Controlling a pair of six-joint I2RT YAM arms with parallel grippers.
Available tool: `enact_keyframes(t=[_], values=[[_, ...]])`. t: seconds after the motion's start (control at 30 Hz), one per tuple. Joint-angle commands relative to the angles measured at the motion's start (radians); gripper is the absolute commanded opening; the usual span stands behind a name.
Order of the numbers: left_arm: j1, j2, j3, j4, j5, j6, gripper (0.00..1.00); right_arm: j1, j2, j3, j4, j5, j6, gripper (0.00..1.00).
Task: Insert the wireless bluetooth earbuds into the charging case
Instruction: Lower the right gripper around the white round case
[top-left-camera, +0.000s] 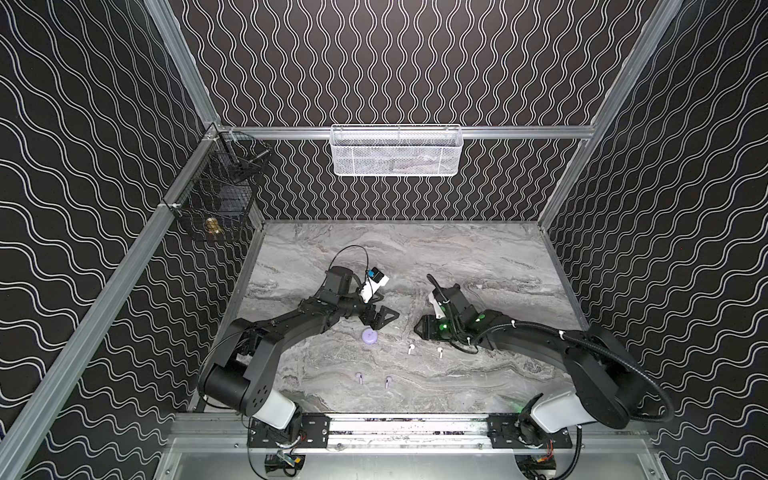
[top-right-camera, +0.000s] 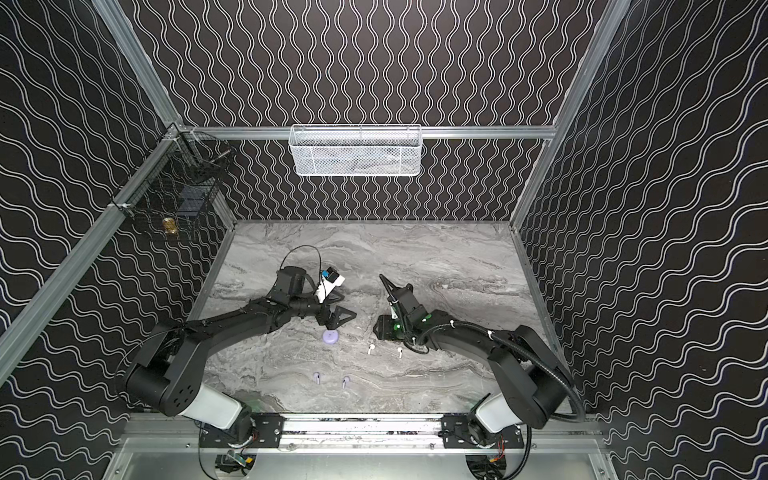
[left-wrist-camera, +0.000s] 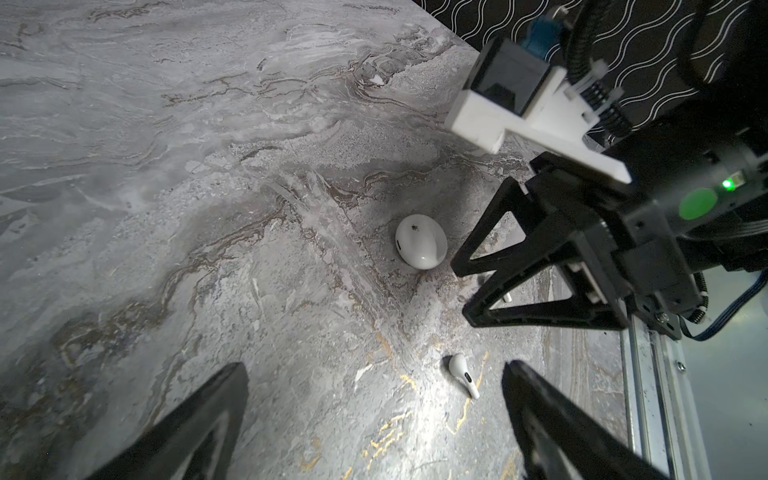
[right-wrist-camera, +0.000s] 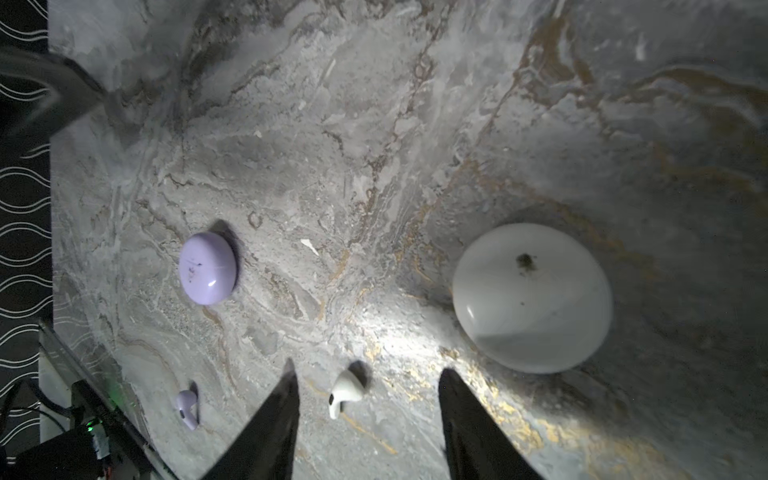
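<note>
Only the wrist views showed the white case (right-wrist-camera: 532, 297); in both top views the right gripper (top-left-camera: 419, 330) covered it. Its jaws stood half open, the left gripper (left-wrist-camera: 376, 368) had its jaws wide, both empty.

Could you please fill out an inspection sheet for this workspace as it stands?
Surface: grey marbled tabletop, bare apart from the job's things.
Job's things: white earbuds and lavender earbuds lie loose, two each; lavender case and white case both closed.
Clutter: nothing seen.
Grippers: left gripper wide open, empty; right gripper open, empty.
Cables: thin black loop at left wrist; ribbed hose along right arm.
Surroundings: white mesh basket hung at the back, black wire basket hung at the left, wavy-patterned walls.
</note>
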Motion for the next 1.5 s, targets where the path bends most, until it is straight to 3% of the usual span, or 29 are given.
enact_keyframes(t=[0.0, 1.17, 1.47], values=[[0.000, 0.004, 0.005, 0.033, -0.009, 0.011, 0.99, 0.005, 0.033, 0.016, 0.011, -0.012, 0.020, 0.56], [0.000, 0.013, 0.011, 0.033, -0.009, 0.011, 0.99, -0.094, 0.093, 0.083, -0.088, 0.072, -0.089, 0.60], [0.001, 0.016, 0.012, 0.033, -0.009, 0.010, 0.99, -0.095, 0.044, 0.163, -0.251, 0.173, -0.180, 0.72]])
